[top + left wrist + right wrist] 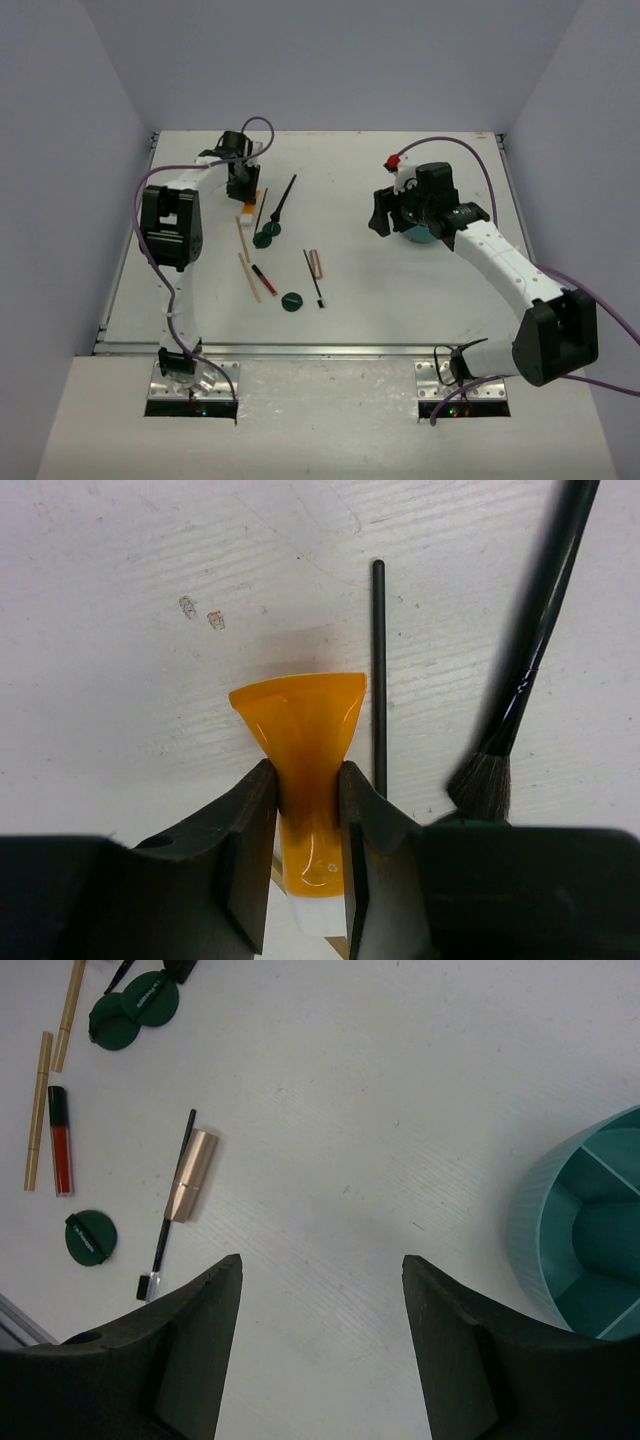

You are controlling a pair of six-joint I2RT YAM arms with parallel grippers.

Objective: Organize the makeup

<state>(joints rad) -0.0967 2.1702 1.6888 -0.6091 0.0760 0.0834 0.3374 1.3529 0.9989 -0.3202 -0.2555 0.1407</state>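
In the left wrist view my left gripper (308,775) is shut on the orange wedge (300,710), a flattened orange tube with a white cap; both jaws press its sides. From above, that gripper (243,190) sits left of the table's centre, toward the back. A thin black brush handle (379,670) and a fluffy black brush (485,775) lie just to its right. My right gripper (322,1260) hangs open over bare table with nothing between its fingers. To its left lie a beige tube (191,1175), a red-black pencil (60,1140), wooden sticks (38,1110) and dark green discs (90,1237).
A teal round divided container (590,1240) stands right of my right gripper, partly under that arm (480,240) in the top view. The loose makeup is spread over the left-centre of the table (400,300). Walls enclose the table on three sides.
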